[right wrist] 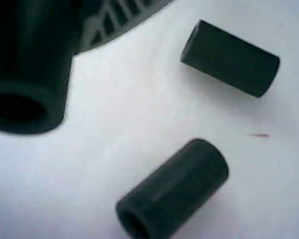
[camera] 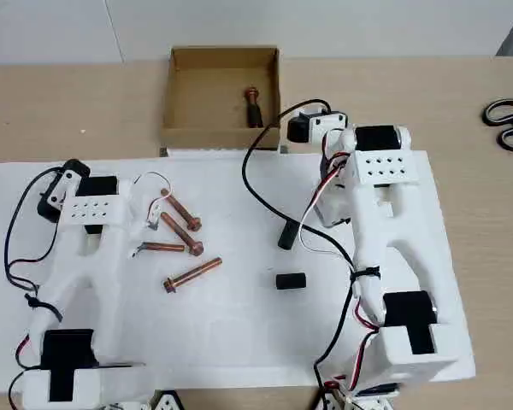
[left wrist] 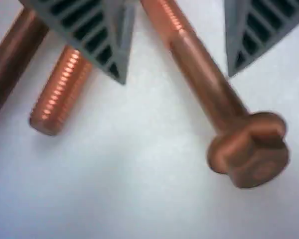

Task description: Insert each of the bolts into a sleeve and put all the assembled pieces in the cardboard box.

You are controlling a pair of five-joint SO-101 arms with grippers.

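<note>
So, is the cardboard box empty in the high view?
No, one bolt fitted with a dark sleeve lies inside the cardboard box.

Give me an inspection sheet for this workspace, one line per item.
Surface: white board on a wooden table.
Job's things: four bolts loose on the board; black sleeves on the board to their right; one assembled piece in the cardboard box.
Clutter: scissors at the table's right edge.
Grippers: left gripper open, astride one of the bolts; right gripper over the sleeves, state unclear.
Cables: black cable crossing the board near the box.
Surroundings: pale surface beyond the table.
</note>
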